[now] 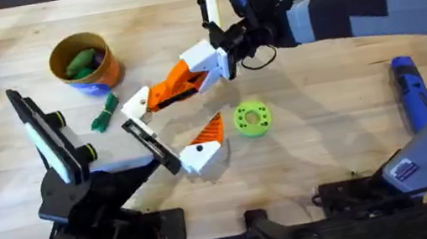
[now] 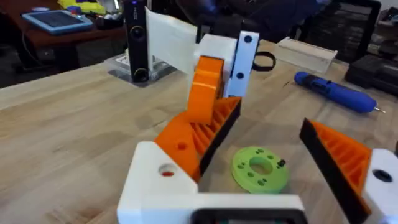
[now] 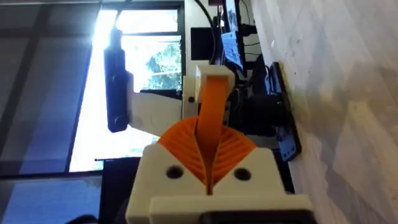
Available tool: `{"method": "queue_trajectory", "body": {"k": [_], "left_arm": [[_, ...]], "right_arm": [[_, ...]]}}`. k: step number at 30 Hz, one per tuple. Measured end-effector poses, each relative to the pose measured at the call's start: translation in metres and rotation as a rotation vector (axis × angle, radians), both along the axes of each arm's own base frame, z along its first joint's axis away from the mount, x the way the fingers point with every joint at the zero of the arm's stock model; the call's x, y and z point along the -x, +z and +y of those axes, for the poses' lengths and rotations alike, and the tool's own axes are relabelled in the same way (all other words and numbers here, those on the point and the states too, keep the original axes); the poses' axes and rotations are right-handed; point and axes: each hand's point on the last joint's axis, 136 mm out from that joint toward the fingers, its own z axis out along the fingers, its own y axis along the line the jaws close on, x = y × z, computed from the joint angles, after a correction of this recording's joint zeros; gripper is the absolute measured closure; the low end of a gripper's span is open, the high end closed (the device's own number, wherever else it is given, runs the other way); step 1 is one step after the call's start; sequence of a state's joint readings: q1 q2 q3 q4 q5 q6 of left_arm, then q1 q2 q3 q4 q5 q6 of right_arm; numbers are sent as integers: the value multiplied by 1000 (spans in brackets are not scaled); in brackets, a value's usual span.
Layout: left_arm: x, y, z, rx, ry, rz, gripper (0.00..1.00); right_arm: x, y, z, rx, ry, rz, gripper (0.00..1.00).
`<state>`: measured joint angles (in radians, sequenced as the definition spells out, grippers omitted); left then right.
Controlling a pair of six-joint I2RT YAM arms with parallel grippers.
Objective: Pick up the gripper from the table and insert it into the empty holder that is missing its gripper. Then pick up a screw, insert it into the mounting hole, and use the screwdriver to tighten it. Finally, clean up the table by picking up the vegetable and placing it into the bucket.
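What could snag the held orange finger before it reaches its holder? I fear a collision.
Nothing visible. The orange ribbed gripper on its white block, held in the right claw, sits close to the small white holder on the black rail; the lime-green ring disc and dark-green toy vegetable lie aside.

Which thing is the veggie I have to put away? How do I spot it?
Find the orange bucket on the table. Just below it in the overhead view lies the vegetable, slim and dark green like a bunch of beans. The green ring is lime and round, and lies farther right.
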<state>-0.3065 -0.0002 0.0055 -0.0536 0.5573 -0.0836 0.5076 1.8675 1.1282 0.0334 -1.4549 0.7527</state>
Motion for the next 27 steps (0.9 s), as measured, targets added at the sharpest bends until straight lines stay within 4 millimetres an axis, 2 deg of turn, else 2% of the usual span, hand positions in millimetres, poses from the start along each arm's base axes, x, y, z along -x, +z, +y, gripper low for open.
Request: {"method": "queue_trajectory", "body": {"k": [18, 27], "left_arm": [[0, -2, 0, 41, 3, 64, 10], [4, -2, -4, 44, -30, 65, 10]], "right_arm": [[-13, -21, -1, 128, -99, 30, 992], [-17, -18, -6, 100, -98, -5, 992]]}}
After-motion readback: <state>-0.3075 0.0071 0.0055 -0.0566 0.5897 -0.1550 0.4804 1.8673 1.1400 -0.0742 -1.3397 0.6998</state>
